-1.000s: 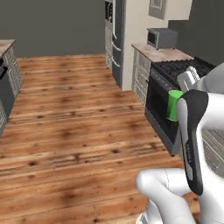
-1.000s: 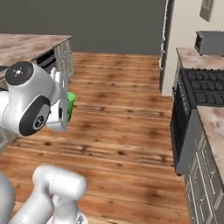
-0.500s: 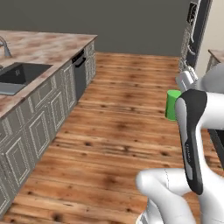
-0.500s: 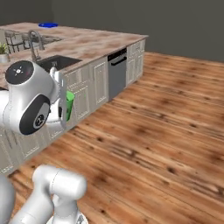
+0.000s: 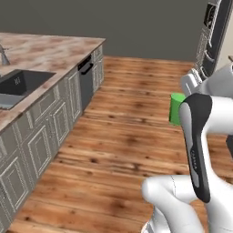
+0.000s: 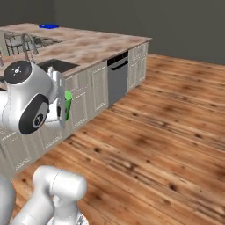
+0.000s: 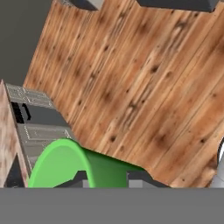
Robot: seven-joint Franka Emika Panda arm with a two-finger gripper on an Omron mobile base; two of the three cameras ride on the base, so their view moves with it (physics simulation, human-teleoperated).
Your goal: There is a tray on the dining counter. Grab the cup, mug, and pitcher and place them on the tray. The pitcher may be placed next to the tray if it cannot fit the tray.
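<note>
My gripper is shut on the green cup, with one finger on each side of its wall. I hold the cup in the air over the wooden floor, close to my arm's white body, and its green side also peeks out by the hand. The dining counter with its marbled top runs along the left. The blue tray lies flat at its far end. The mug and the pitcher are out of view.
A sink with a faucet is set into the counter, and a dishwasher sits in its cabinet front. Tall dark appliances stand at the far right. Wooden floor stretches wide between them.
The whole picture has swung round with the base: the stove side has nearly left the views and the counter with the sink has come in on the left. The cup stays in my grip.
</note>
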